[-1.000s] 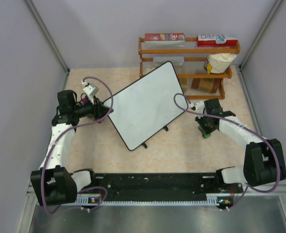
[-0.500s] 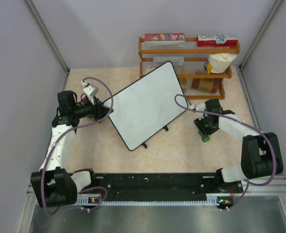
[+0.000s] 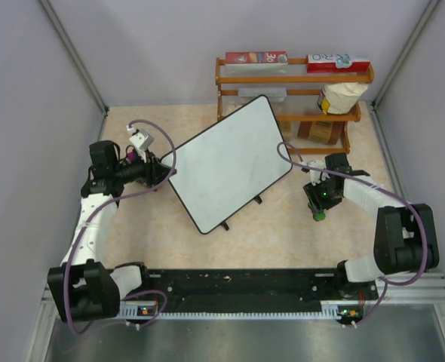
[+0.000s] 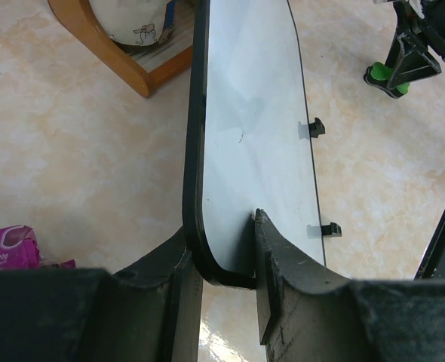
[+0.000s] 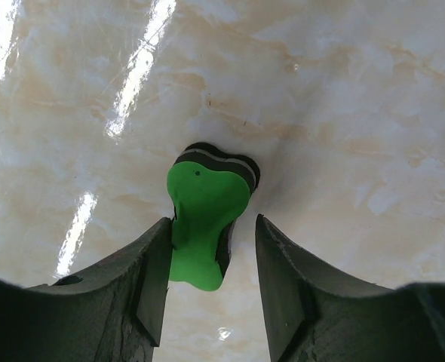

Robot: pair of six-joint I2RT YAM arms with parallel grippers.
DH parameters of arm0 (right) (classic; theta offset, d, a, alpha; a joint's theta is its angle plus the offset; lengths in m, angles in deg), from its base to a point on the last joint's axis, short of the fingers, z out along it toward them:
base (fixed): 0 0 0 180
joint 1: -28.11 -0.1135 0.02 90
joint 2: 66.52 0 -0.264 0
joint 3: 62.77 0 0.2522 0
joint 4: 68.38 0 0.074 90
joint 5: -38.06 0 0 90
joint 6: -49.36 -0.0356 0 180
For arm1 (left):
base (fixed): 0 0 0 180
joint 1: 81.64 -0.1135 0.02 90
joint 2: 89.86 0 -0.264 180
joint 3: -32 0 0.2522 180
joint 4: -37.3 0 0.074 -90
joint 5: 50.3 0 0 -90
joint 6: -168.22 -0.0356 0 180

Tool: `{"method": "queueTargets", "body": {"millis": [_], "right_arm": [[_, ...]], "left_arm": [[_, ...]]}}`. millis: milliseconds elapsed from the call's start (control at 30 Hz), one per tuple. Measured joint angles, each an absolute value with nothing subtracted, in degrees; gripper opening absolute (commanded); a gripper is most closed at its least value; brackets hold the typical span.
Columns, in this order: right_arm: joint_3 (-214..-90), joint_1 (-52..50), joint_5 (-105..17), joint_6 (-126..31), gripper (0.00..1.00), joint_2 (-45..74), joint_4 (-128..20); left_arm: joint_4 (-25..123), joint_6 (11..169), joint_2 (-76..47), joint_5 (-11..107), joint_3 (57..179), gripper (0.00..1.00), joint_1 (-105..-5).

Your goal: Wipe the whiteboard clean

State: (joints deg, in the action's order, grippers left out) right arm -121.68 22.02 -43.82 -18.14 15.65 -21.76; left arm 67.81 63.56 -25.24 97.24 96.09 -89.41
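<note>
The whiteboard (image 3: 226,162) stands tilted on its small black feet in the middle of the table, its white face blank. My left gripper (image 3: 161,172) is shut on its left corner. In the left wrist view, both fingers clamp the black-framed edge of the whiteboard (image 4: 253,128) inside the left gripper (image 4: 222,245). A green eraser (image 5: 204,219) with a black felt pad lies on the table between the fingers of my open right gripper (image 5: 213,222). It leans against the left finger, with a gap to the right one. From above, the eraser (image 3: 320,216) is right of the board, under the right gripper (image 3: 318,205).
A wooden rack (image 3: 290,90) with boxes and a paper bag stands behind the board at the back right. A purple packet (image 4: 7,249) lies on the table by my left wrist. Grey walls close in both sides.
My right gripper has shifted slightly toward the near edge, opened and let go of the green eraser on the table. The left gripper and the board have not moved.
</note>
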Motion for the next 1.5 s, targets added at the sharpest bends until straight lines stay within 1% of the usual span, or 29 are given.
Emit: {"method": "queueTargets", "body": {"millis": [267, 500, 600, 767, 833, 1133, 1233, 1500], "right_arm": [[-122.5, 23.5, -39.4, -18.2, 0.48, 18.5, -21.3], [-123.2, 23.9, -37.9, -18.1, 0.49, 19.2, -20.7], [-123.2, 24.0, -37.8, -18.2, 0.49, 19.2, -20.6], [-124.0, 24.4, -37.7, -18.4, 0.51, 18.5, -19.7], [-124.8, 24.5, -37.7, -18.8, 0.52, 17.6, -19.2], [-128.5, 24.5, -37.7, -19.5, 0.55, 12.2, -18.1], [-128.8, 24.5, -37.7, -19.5, 0.56, 11.1, -17.9], [-128.8, 24.5, -37.7, -19.8, 0.57, 9.3, -16.9]], "left_arm": [[67.8, 63.6, -25.3, 97.2, 96.1, 0.20, -89.4], [67.8, 63.6, -25.3, 97.2, 96.1, 0.20, -89.4], [67.8, 63.7, -25.3, 97.2, 96.1, 0.23, -89.4], [67.7, 64.3, -25.5, 96.8, 96.1, 0.36, -89.4], [67.7, 64.3, -25.6, 96.5, 96.1, 0.38, -89.3], [62.6, 60.4, -25.6, 89.7, 96.5, 0.52, -89.5], [60.7, 60.0, -25.6, 88.0, 97.6, 0.55, -89.6], [58.3, 60.4, -25.2, 87.6, 99.0, 0.58, -89.6]]}}
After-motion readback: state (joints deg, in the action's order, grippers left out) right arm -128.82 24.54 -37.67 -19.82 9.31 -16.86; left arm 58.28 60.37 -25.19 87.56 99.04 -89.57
